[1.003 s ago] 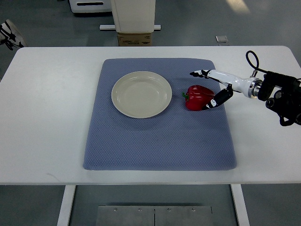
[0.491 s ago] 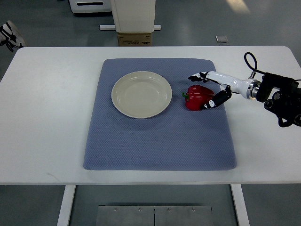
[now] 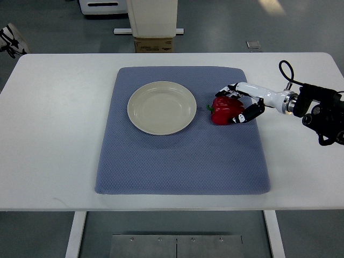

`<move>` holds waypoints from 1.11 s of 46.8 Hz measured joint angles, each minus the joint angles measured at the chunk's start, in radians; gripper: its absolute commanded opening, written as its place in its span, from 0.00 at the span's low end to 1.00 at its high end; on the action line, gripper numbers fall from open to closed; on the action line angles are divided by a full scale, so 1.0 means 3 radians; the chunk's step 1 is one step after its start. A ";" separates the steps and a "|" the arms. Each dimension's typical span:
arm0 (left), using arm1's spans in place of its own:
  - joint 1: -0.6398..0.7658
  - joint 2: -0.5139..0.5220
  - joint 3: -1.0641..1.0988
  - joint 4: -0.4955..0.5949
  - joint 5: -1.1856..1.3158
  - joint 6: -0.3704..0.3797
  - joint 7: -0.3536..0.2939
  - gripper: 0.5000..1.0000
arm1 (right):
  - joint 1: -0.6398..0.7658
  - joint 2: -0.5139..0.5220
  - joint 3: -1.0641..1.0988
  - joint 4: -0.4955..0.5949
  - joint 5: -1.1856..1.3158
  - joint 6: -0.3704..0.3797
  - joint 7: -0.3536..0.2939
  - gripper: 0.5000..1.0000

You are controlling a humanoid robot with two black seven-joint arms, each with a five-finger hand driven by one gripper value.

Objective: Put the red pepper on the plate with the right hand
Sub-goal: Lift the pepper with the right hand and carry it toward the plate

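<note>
A red pepper (image 3: 222, 109) with a green stem lies on the blue mat (image 3: 183, 156), just right of the cream plate (image 3: 161, 107). My right hand (image 3: 234, 105) reaches in from the right edge and wraps the pepper's right side, its white fingers (image 3: 228, 90) curled over the top and the thumb against the near side. The pepper still rests on the mat. The plate holds nothing. No left arm shows.
The mat lies on a white table (image 3: 54, 134). The right arm's black forearm and cable (image 3: 317, 110) hang over the table's right side. A cardboard box (image 3: 154, 44) and a white cabinet stand on the floor beyond the far edge.
My right hand has moved left and closed in on the pepper; its fingers went from spread beside it to curled over it. The pepper has shifted slightly left.
</note>
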 measured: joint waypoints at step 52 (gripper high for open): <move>0.0003 0.0000 0.0000 0.0000 0.0000 0.0001 0.0000 1.00 | 0.0556 0.0233 0.0045 0.0000 0.0164 0.0028 -0.0218 0.00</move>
